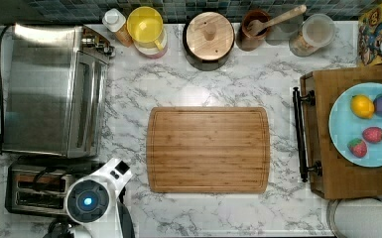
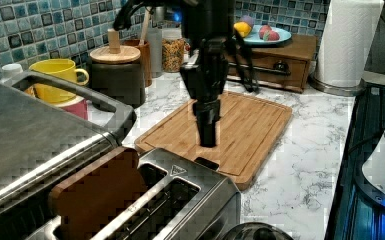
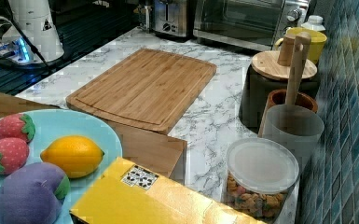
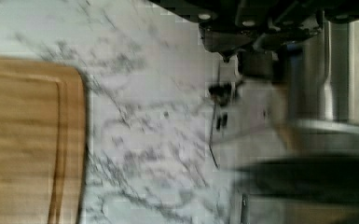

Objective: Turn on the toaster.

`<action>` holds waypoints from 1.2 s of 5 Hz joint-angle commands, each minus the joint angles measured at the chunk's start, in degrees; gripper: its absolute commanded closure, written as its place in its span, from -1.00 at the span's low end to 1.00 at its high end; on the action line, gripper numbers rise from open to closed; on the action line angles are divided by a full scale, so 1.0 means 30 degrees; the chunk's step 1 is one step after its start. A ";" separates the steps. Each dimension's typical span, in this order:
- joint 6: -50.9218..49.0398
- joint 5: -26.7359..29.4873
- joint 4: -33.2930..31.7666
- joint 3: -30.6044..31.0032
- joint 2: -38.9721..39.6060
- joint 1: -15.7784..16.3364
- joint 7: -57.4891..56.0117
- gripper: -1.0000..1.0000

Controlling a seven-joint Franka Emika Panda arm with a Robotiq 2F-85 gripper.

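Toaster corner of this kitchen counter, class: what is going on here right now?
A robot arm has its gripper hanging just above the lever end of the small steel toaster, apparently about to press it; contact cannot be confirmed. A slice of bread stands up out of one slot, so it looks not yet pushed down. The toaster oven sits beside it, and the wooden cutting board in mid-counter is bare.

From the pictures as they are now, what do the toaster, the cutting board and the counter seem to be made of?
The toaster: brushed steel by its look, grey with dull reflections.
The cutting board: wood, perhaps bamboo, with visible grain strips and a matte finish.
The counter: white with grey veins like marble; whether real stone or a printed surface cannot be told.
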 commanded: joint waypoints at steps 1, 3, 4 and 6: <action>0.1128 0.1856 -0.0278 -0.0689 -0.1160 0.0434 -0.2312 1.00; -0.0198 0.1566 0.0377 -0.0360 -0.0216 0.1018 -0.2385 1.00; -0.0388 0.2393 0.0491 -0.0246 -0.0519 0.1491 -0.2534 1.00; 0.1557 0.1949 -0.0161 0.0645 -0.0940 0.1778 -0.1182 1.00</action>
